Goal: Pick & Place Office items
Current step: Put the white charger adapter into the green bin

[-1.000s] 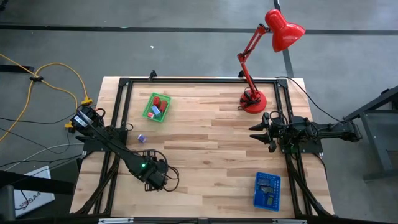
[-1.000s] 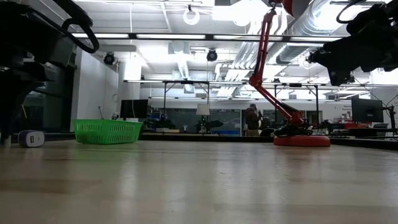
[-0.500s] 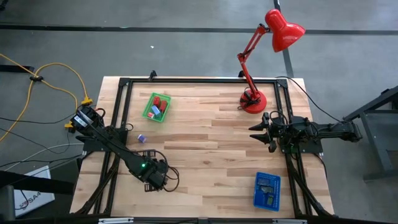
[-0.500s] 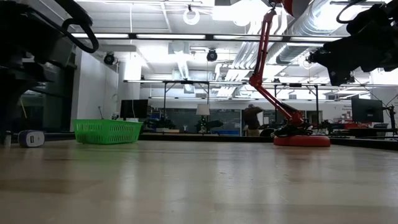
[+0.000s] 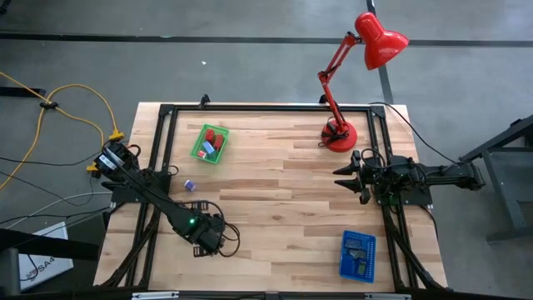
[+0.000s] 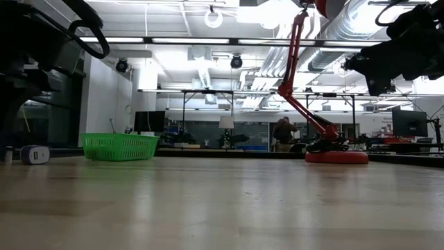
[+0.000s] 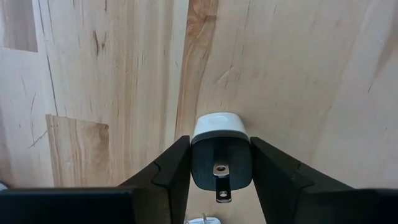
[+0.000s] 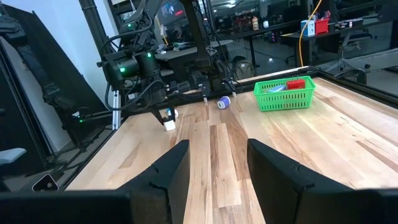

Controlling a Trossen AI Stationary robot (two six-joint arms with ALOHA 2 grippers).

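Charger plug (image 7: 221,155), white cap with dark face, sits right between our left gripper (image 7: 219,163) fingers near the table's front-left; fingers pinch its two sides, prong axis running along them. Right gripper (image 8: 211,165) waits spread at the right edge, well apart.

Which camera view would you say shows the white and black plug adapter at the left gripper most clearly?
The left wrist view: the plug adapter fills the gap between the left gripper's fingers. The right wrist view shows it small and distant. In the high view the arm hides it; the low view does not show it clearly.
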